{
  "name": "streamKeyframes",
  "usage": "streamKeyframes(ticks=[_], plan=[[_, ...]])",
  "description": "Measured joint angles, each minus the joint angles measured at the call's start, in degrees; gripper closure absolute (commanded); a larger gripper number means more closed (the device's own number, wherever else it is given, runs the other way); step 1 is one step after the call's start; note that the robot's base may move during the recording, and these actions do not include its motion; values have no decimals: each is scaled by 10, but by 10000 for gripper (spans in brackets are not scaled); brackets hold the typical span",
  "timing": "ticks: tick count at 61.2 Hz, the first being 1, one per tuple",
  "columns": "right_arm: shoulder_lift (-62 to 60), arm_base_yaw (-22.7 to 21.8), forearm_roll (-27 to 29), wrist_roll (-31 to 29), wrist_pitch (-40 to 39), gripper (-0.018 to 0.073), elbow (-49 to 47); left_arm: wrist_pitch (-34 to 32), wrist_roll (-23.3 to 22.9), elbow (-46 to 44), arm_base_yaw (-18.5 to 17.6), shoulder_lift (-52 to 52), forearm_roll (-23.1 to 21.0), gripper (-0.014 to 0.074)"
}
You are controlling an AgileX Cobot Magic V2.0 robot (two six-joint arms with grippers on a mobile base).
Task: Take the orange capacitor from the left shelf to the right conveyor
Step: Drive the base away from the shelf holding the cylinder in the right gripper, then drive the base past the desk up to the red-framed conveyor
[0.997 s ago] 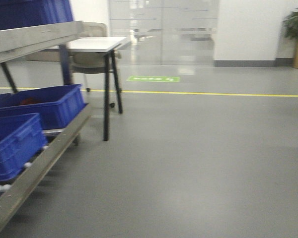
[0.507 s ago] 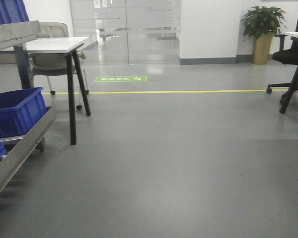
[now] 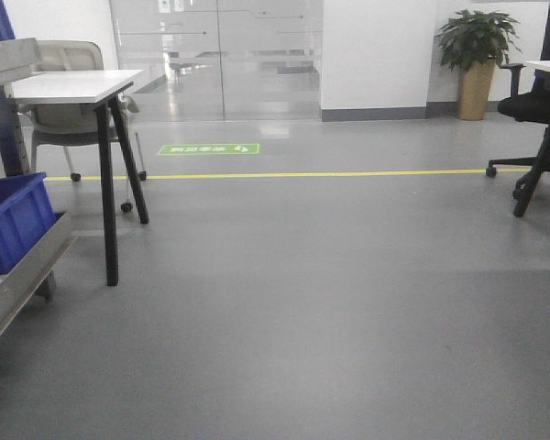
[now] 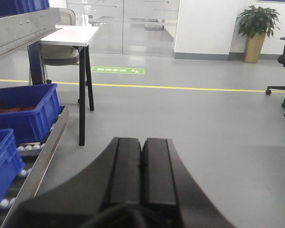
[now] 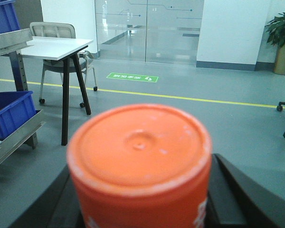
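The orange capacitor (image 5: 139,152) is off the left shelf (image 5: 15,137) and sits upright in the right claw (image 5: 141,217), filling the foreground of the right wrist view; its round, slightly dimpled top faces the camera and the dark fingers (image 5: 228,202) press against it on either side, so this claw is clamped around it. Blurred white marks show low on its side but cannot be read. The left claw (image 4: 141,166) holds nothing, its two black jaws pressed flat together with only a thin seam between them. To the left of both wrist views stands the left shelf (image 4: 43,151), a brushed steel rack with a sloping lower rail and a perforated upright, carrying blue plastic bins (image 4: 24,116); the farther bin holds something reddish, and small white rollers (image 4: 28,148) show beneath it. In the front view only the shelf's end (image 3: 23,275) and parts of two blue bins (image 3: 9,220) appear at the left edge. Just beyond the shelf stands a white table (image 3: 64,87) on black legs with a beige chair (image 3: 69,60) behind it. Open grey floor (image 3: 330,302) stretches ahead, crossed by a yellow line (image 3: 348,172) with a green floor sign (image 3: 208,148) past it, before frosted glass doors (image 3: 220,55). On the far right are a potted plant (image 3: 477,41) and a black office chair (image 3: 532,101)
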Motion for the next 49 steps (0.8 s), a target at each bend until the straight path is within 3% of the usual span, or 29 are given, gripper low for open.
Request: streamKeyframes(ticks=[49], plan=[[0,-1,0,0,1,433,0,0,0,0,0,0,0,723]])
